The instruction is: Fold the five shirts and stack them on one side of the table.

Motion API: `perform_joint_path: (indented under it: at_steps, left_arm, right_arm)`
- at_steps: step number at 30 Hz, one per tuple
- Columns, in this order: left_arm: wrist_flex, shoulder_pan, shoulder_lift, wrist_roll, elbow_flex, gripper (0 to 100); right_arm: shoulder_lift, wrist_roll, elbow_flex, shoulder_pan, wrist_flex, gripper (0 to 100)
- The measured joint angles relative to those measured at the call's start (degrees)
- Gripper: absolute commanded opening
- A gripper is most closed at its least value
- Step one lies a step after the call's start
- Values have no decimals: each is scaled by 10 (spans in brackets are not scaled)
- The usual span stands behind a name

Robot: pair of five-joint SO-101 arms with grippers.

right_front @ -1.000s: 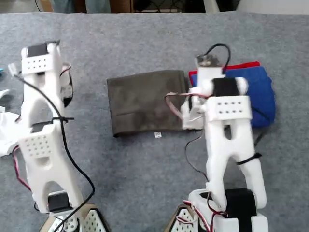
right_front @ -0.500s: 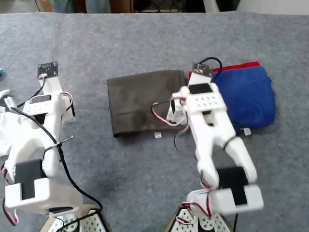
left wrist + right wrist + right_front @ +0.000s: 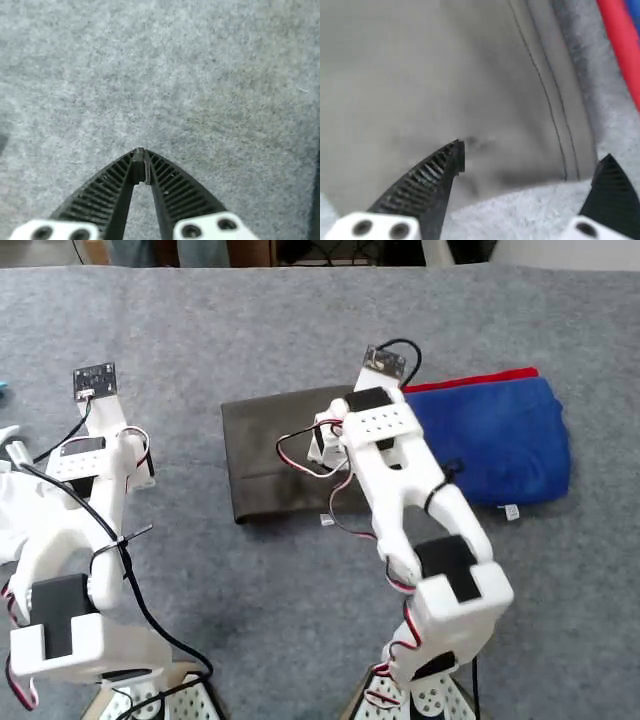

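As I look down over the grey felt table (image 3: 300, 310), the right gripper (image 3: 532, 155) hangs over the dark folded shirt (image 3: 265, 455) in the middle; its jaws stand wide apart and grip nothing, with the shirt's stitched hem and a strip of bare felt between them; the shirt lies flat as a rectangle, its long axis running left to right; its right edge lies just beside the blue folded shirt (image 3: 500, 440), which rests on a red shirt (image 3: 470, 378) that shows as a thin far edge. That stack lies to the right of the dark shirt, so I judge the carry goes rightward; the right arm is plainly the nearer one. The left gripper (image 3: 139, 162) sits well apart at the left over bare felt, jaws closed tip to tip on nothing; a white cloth (image 3: 8, 502) lies at the left edge.
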Motion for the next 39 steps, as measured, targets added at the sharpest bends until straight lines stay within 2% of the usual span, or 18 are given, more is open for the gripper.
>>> perform_joint_path:
  at_steps: [5, 8, 10, 15, 17, 22, 25, 36, 39]
  left_arm:
    - [-4, 0, 0, 0, 0, 29]
    - [-4, 0, 0, 0, 0, 29]
    - [-4, 0, 0, 0, 0, 29]
    - [-4, 0, 0, 0, 0, 29]
    - [-4, 0, 0, 0, 0, 29]
    - [-4, 0, 0, 0, 0, 29]
    - [-4, 0, 0, 0, 0, 29]
    - [-4, 0, 0, 0, 0, 30]
    - [24, -1, 0, 11, -1, 30]
  right_arm:
    - [64, -11, -29, 0, -9, 400]
    - [85, 11, -47, 0, -7, 392]
    - [91, 18, -54, 0, -7, 340]
    - [106, 29, -61, -1, -6, 126]
    - [114, 46, -69, -1, -6, 88]
    - [132, 71, -97, 0, 7, 83]
    - [143, 81, -121, 0, 26, 15]
    - [158, 130, -149, 8, 50, 14]
    - [170, 139, -154, 18, 50, 14]
